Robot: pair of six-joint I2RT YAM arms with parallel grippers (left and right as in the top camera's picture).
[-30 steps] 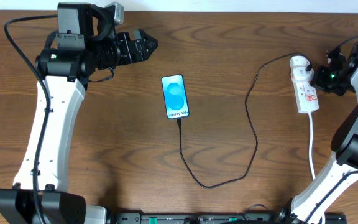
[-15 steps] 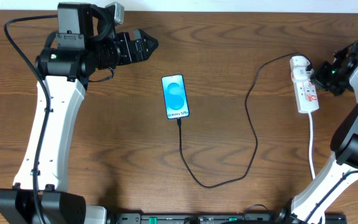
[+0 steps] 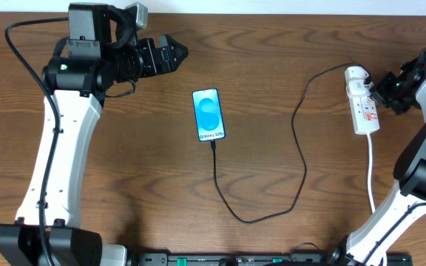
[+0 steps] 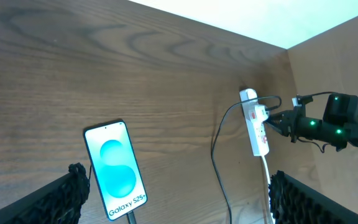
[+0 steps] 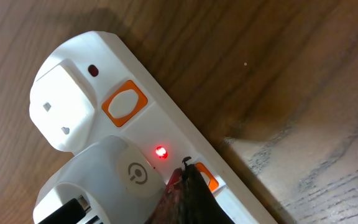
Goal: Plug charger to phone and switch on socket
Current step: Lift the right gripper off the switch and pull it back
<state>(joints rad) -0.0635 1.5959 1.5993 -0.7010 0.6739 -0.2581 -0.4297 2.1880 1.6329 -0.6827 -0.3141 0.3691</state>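
Observation:
The phone (image 3: 208,114) lies screen up at the table's middle, light blue with "Galaxy S25+" text; it also shows in the left wrist view (image 4: 115,169). The thin black charger cable (image 3: 300,159) runs from the phone's bottom edge in a loop to the white socket strip (image 3: 362,109) at the right. My right gripper (image 3: 380,91) is shut, and its tip (image 5: 188,169) touches an orange switch (image 5: 209,179) on the strip (image 5: 73,93), next to a lit red lamp (image 5: 161,151). My left gripper (image 3: 173,53) is open and empty, up and left of the phone.
The strip's thick white cord (image 3: 370,174) runs toward the table's front edge. A white adapter (image 5: 126,177) sits in the strip, beside a second orange switch (image 5: 124,103). The right arm's base stands at the front right, the left arm's at the front left.
My right gripper has stayed at the socket strip. The left arm, phone and cable have not moved.

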